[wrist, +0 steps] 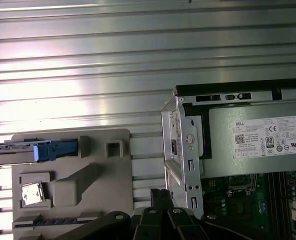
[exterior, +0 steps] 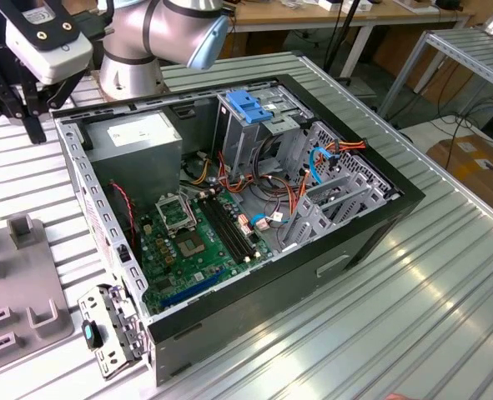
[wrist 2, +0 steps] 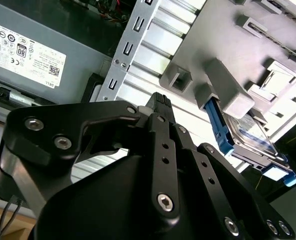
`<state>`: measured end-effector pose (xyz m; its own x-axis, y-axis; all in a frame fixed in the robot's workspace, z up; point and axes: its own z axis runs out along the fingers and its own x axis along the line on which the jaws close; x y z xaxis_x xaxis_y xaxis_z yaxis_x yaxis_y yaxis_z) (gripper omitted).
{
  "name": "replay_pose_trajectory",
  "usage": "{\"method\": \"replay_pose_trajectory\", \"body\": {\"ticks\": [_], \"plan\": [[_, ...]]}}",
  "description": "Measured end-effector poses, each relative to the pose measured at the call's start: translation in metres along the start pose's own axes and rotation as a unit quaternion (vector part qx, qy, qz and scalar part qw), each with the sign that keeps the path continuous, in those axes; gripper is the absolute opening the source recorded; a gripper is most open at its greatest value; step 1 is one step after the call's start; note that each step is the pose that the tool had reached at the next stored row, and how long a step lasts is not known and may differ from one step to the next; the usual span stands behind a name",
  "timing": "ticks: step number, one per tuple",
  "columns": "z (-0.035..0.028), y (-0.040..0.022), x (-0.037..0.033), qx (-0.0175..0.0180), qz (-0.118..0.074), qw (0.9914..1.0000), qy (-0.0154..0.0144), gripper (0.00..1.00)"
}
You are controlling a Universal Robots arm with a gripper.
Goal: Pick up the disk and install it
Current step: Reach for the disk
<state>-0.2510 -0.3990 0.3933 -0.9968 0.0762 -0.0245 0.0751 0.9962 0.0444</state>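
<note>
Silver-grey metal edged with light-blue rails, the disk (wrist 2: 250,136) sat slotted in a grey holder block (wrist: 115,190), well apart from the pincer (wrist 2: 160,102) and untouched by it. The pincer hung over the gap between that holder and the open computer case (exterior: 354,242), with nothing seen in it. It was together, not apart. On that showing the task had, I judged, barely begun. The pickup was not yet made, and all of the installing was left to do in the case, where a blue handle piece (exterior: 250,104) topped the drive cage on the side far from the pincer. Everything rested on a ribbed aluminium tabletop (exterior: 430,283), in a workshop with other tables and cardboard boxes (exterior: 471,162) on the floor.
</note>
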Motion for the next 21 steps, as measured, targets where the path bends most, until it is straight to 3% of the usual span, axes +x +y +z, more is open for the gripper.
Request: {"method": "replay_pose_trajectory", "body": {"ticks": [3, 10, 14, 21], "plan": [[-0.0002, -0.0006, 0.0086, 0.0, 0.0, 1.0, 0.0, 0.11], [-0.0005, -0.0015, 0.0196, 0.0, 0.0, 1.0, 0.0, 0.11], [-0.0006, -0.0017, 0.0233, 0.0, 0.0, 1.0, 0.0, 0.11], [-0.0006, -0.0018, 0.024, 0.0, 0.0, 1.0, 0.0, 0.11]]}}
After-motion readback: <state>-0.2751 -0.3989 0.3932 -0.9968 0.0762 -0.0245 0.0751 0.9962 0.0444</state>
